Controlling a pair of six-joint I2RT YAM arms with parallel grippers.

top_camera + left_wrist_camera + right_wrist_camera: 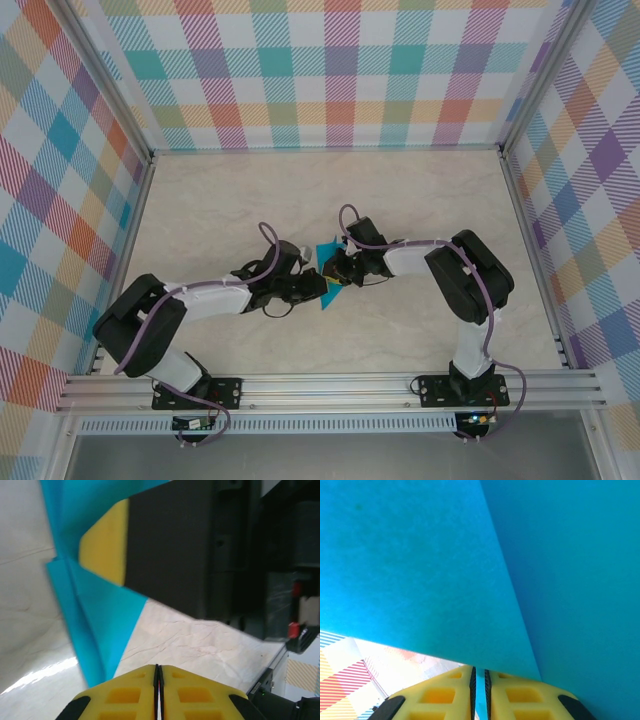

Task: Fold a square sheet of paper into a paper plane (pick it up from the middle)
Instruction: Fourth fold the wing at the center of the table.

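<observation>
The teal-blue sheet of paper (325, 253) is at the table's middle, between the two grippers. It is folded in layers with creases (90, 615). Whether it has the shape of the paper plane I cannot tell. My right gripper (338, 272) is shut on it, and a thin teal strip shows between its yellow fingertips (478, 669). The paper (445, 570) covers most of the right wrist view. My left gripper (322, 290) sits just beside the paper's lower edge. Its jaws (158, 666) are shut with nothing between them. The right gripper's black, yellow-tipped finger (170, 545) presses on the paper.
The marble-patterned tabletop (240, 200) is fenced by aluminium rails (330, 385) and checked walls (330, 70). Both arms reach in from the near edge and meet at the centre, close together.
</observation>
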